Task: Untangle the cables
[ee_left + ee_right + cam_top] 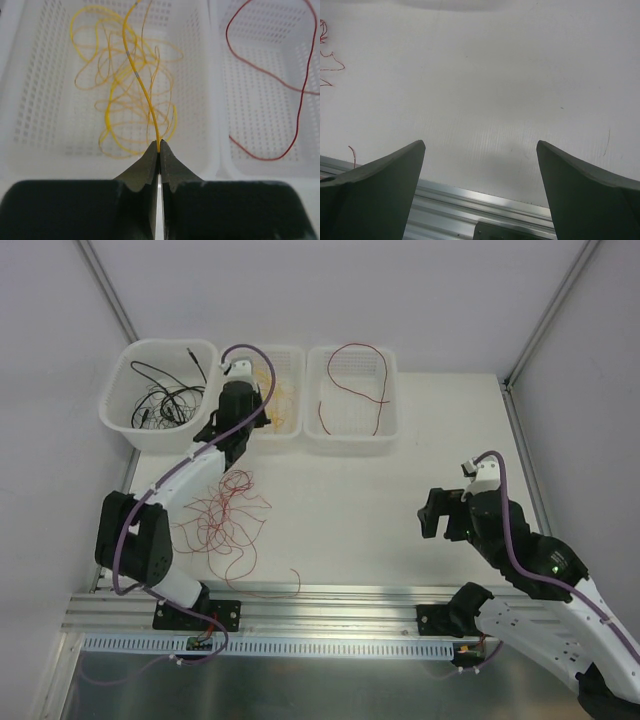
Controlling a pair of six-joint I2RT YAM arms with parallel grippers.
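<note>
For sorting, presumably, a yellow cable (pixel 142 85) is clamped by the left gripper (pixel 159 150) over its basket (pixel 45 100); the right gripper (pixel 480 170) is spread, empty.

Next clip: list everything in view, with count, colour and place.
left basket: one, white, table's far edge
middle basket: one, white, beside it
right basket: one, white, same row
black cables: several, black, in left basket
yellow cables: several, yellow, in middle basket
red cable: one, red, in right basket
red tangle: count unclear, red, on table near left arm
left gripper: one, black, shut on yellow strand at middle basket
right gripper: one, black, open, above table, right side
</note>
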